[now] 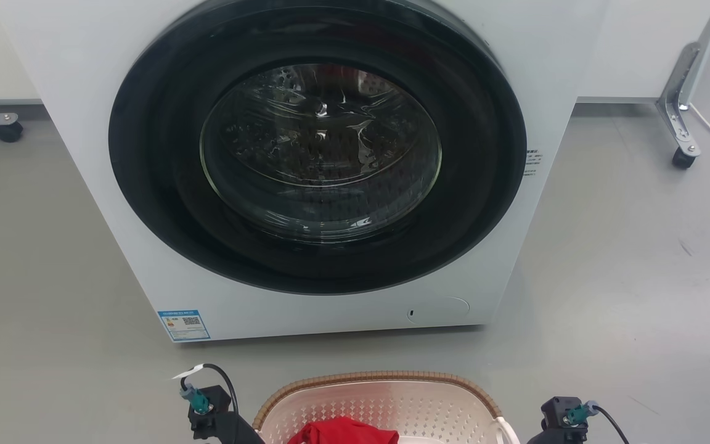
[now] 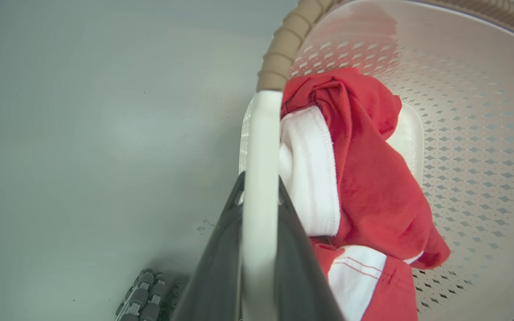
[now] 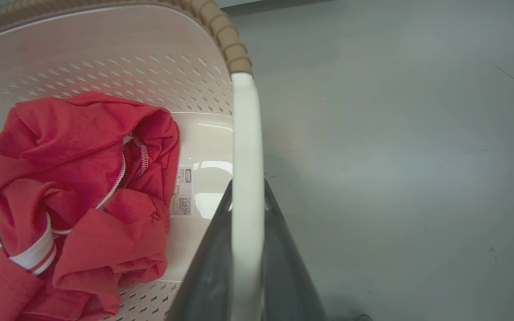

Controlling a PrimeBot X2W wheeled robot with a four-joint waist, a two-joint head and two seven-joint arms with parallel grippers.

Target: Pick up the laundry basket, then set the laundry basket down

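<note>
The left claw [image 2: 260, 187] is clenched on the white left loop handle [image 2: 260, 133], one dark finger on each side of it, and the right claw [image 3: 248, 191] grips the right loop handle [image 3: 247, 125] the same way. The laundry basket [image 1: 379, 375] sits between them on or just above the grey floor [image 1: 626, 277], in front of the washing machine [image 1: 318, 179]; I cannot tell whether it is off the ground. Carrying it well calls for both arms to move level and together, so the red garment [image 3: 83, 178] does not slide and neither handle twists. The head view cuts off the basket's near half, and the garment hides part of the bottom beside the label [image 3: 184, 191]
</note>
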